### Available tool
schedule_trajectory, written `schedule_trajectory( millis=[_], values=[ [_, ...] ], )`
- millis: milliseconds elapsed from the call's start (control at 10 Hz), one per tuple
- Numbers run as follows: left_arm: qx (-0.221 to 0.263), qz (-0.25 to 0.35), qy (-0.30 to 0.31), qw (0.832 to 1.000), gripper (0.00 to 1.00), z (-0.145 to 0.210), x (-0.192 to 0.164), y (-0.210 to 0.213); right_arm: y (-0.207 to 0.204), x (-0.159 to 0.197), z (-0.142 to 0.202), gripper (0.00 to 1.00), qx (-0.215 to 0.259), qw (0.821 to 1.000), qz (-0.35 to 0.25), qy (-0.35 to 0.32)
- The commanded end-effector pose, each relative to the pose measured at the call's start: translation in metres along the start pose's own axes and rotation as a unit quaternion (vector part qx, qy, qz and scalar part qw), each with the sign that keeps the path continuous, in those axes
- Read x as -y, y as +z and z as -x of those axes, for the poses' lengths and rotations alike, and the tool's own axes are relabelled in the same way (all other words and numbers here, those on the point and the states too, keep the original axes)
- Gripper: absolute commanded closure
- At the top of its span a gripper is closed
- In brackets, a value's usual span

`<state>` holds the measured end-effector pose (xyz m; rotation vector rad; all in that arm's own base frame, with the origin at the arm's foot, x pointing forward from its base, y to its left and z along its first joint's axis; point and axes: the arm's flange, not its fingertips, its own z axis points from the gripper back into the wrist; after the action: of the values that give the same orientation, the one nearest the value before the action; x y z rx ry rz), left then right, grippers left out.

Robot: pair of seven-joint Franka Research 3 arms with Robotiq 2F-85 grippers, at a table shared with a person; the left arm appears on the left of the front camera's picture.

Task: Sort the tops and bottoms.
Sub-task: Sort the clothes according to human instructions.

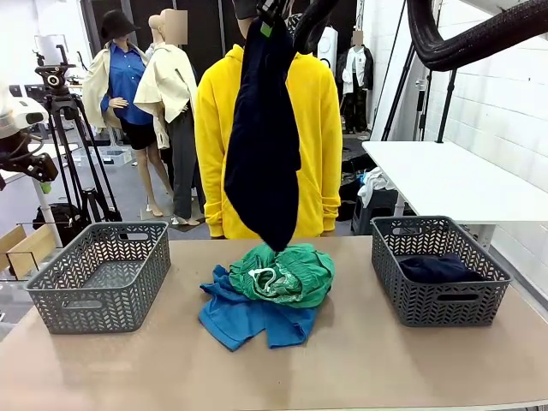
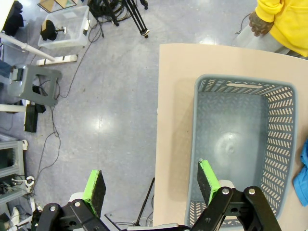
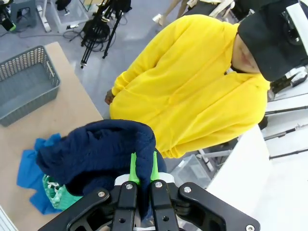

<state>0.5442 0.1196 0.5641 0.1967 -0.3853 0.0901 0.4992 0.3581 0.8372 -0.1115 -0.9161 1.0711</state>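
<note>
**Front view.** One right gripper (image 1: 268, 21) at the top edge, pinched on one dark navy garment (image 1: 261, 145). The garment hangs straight down in front of one person in a yellow hoodie (image 1: 318, 128), and its lowest tip reaches just above the pile. The pile lies at mid-table (image 1: 360, 360) and counts two pieces: one pair of green shorts (image 1: 287, 274) with a white drawstring, lying on top of one blue shirt (image 1: 248, 318). There are two grey baskets. The left basket (image 1: 60, 295) has nothing in it, and the right basket (image 1: 479, 295) holds one second dark cloth (image 1: 437, 268).

**Left wrist view.** One left gripper (image 2: 151, 185) with its two green pads (image 2: 95, 186) spread wide apart and nothing between them. One pad hangs over the floor and the other over the near end of the left basket (image 2: 278, 139), whose bottom is bare. One hand of the person (image 2: 260, 22) shows at the far table edge. A corner of the blue shirt (image 2: 302, 179) lies beside the basket.

**Right wrist view.** The right gripper (image 3: 143, 168) has its two pads pressed together on a fold of the dark navy garment (image 3: 96, 149), which bunches over the fingers. Below it lie the green shorts (image 3: 58, 195) and the blue shirt (image 3: 28, 166) on the table (image 3: 57, 120). One basket (image 3: 24, 82) stands farther off, and the person (image 3: 192, 86) stands close behind.
</note>
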Motion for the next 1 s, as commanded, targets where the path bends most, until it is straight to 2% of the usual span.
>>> schedule_trajectory(
  millis=[0,900],
  values=[
    [-0.003,-0.006,-0.007,1.000,0.00,-0.0002,-0.0014,0.0006,0.0015,0.0016,0.0007,1.00,-0.002,1.000,0.005,-0.001],
    [-0.003,-0.006,-0.007,1.000,0.00,-0.0002,-0.0014,0.0006,0.0015,0.0016,0.0007,1.00,-0.002,1.000,0.005,-0.001]
  ],
)
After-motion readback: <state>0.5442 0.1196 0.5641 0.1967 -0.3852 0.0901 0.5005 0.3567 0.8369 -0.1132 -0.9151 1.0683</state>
